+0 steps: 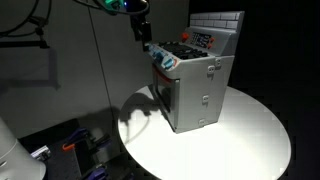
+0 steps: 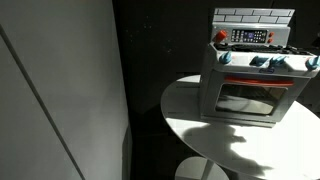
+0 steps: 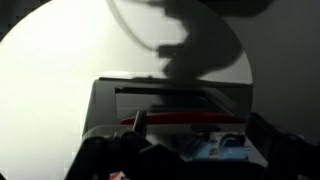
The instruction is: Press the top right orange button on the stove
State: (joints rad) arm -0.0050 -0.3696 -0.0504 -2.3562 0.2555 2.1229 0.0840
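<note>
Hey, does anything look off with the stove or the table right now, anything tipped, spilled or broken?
Nothing stands out. The stove stands upright on the round white table, its oven door is shut, and no spill or damage shows. The lighting is dim, so small faults could be missed.

Room: dark; strong light falls on tabletop only.
Tabletop: round, white, bright in all views; hard black shadows across it.
Backdrop: black, featureless.
Panel: pale grey, flat, fills near side of an exterior view; one slanted line across it.
Cables: dark, strung along upper corner.
Floor: dim, cluttered, items indistinct; small orange-red piece among them.
White rounded object: at frame corner, identity unclear.
</note>
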